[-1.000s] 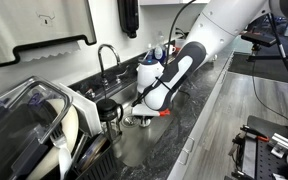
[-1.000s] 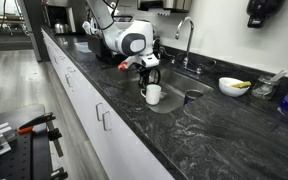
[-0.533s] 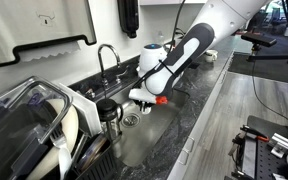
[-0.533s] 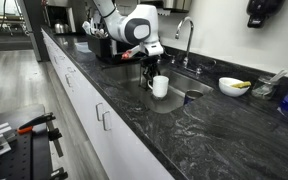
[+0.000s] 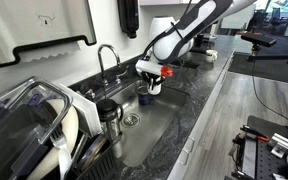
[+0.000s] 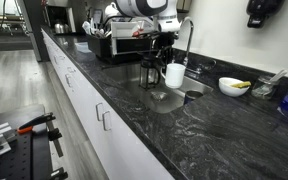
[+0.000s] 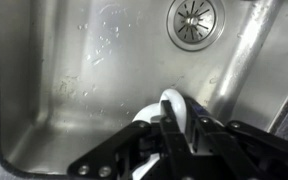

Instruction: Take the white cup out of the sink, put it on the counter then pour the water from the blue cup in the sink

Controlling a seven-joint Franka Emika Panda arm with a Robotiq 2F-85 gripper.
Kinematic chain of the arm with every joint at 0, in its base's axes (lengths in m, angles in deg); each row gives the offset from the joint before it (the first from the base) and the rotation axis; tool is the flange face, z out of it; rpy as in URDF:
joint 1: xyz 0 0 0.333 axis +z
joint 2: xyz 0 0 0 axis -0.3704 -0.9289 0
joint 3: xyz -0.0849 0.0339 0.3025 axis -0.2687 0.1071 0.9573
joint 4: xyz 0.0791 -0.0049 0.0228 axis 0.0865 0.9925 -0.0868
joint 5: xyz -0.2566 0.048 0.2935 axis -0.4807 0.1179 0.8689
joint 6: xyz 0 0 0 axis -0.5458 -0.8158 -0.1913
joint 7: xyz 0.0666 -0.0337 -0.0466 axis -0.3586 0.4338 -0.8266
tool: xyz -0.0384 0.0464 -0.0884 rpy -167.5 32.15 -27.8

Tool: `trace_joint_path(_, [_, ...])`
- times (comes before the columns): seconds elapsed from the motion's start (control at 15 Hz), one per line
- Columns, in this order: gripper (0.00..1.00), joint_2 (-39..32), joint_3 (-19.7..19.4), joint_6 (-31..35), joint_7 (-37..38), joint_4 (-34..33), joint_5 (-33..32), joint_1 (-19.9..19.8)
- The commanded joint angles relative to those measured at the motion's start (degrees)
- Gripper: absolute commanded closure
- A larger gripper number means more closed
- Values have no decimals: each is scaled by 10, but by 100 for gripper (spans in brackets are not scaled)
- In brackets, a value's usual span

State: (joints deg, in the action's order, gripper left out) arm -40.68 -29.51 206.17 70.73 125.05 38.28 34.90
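The tool (image 6: 170, 64) is clamped on the handle of the white cup (image 6: 174, 77), which hangs above the sink (image 6: 167, 101) at mid-frame, near the faucet (image 6: 187, 35). In the wrist view the basin floor below is bare, with the drain (image 7: 196, 20) at upper right. Open tabletop (image 6: 214, 135) stretches toward the lower right.

We see dull, water-spotted stainless steel lining the sink (image 7: 74, 100), glossy speckled dark stone on the counter (image 6: 219, 135), a smooth, plain white cup (image 6: 174, 75), and a shiny chrome faucet (image 5: 105, 55).
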Motion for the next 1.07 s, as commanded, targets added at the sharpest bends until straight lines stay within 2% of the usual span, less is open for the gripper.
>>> trace_joint_path(0.0, [97, 43, -2, -53, 29, 9, -23, -41])
trace_joint_path(0.2, [97, 52, -3, -79, 41, 5, -25, -77])
trace_joint_path(0.6, [97, 30, -15, -74, 74, -24, -14, -138])
trace_joint_path(1.0, [97, -22, -7, -65, 83, -67, 15, -173])
